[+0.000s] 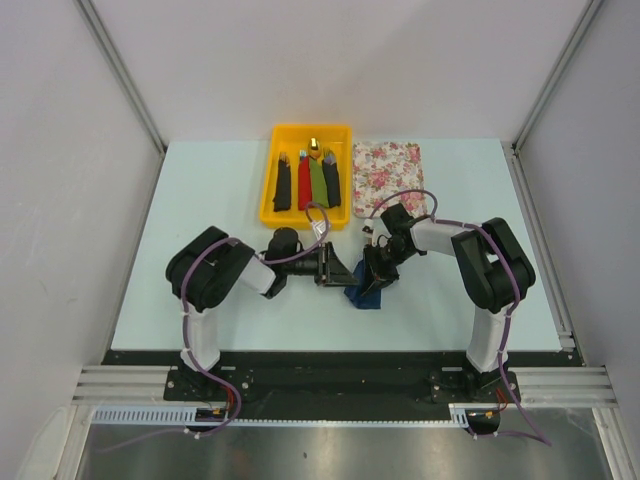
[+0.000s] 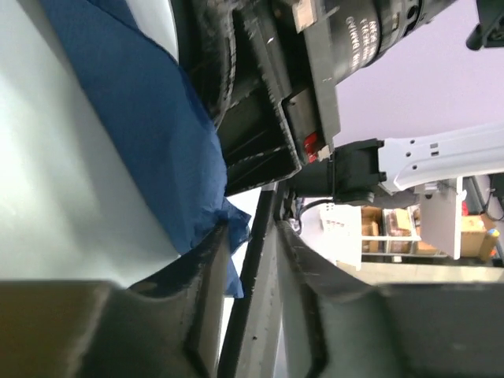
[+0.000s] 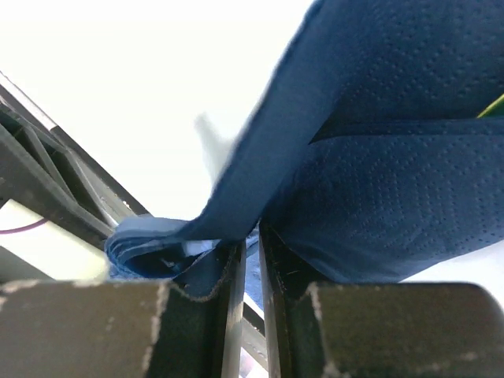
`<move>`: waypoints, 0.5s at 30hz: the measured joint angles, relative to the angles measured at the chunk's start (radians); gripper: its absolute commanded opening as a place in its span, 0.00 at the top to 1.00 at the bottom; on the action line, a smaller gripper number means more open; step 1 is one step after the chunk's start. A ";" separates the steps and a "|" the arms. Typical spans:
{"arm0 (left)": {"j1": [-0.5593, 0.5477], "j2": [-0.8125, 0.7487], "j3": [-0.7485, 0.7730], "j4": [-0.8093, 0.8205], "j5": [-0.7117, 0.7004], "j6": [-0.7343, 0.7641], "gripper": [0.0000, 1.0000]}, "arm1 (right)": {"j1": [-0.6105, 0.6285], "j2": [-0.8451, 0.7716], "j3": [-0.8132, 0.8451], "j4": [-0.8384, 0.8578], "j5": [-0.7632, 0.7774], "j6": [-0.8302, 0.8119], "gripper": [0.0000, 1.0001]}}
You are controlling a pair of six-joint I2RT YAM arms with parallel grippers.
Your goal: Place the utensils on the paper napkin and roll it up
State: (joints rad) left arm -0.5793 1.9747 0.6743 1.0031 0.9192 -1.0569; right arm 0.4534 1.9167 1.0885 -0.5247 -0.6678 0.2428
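Centrally, paper napkin (image 1: 366, 297) pinched in clenched right claw (image 3: 250, 236), its corner at tips of left claw (image 2: 252, 230), that grip unclear

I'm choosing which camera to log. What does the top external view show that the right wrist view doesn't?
Only top external: the yellow tray, its coloured bundles, the floral mat, the left arm and the right arm. Only right wrist: the right end effector pinching the paper napkin, with its folds and embossed texture. Both: the paper napkin.
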 measured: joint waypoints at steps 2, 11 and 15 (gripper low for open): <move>0.002 -0.007 0.007 -0.014 0.002 0.015 0.84 | 0.000 0.000 0.000 0.000 0.000 0.000 0.82; 0.056 -0.134 0.100 -0.258 0.029 0.269 0.92 | 0.000 0.000 0.000 0.000 0.000 0.001 0.82; 0.106 -0.136 0.161 -0.426 0.021 0.403 0.64 | 0.000 0.000 0.000 0.000 0.000 0.001 0.82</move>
State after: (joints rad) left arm -0.4732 1.8389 0.8349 0.5770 0.9405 -0.6537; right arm 0.4534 1.9171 1.0885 -0.5243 -0.6682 0.2440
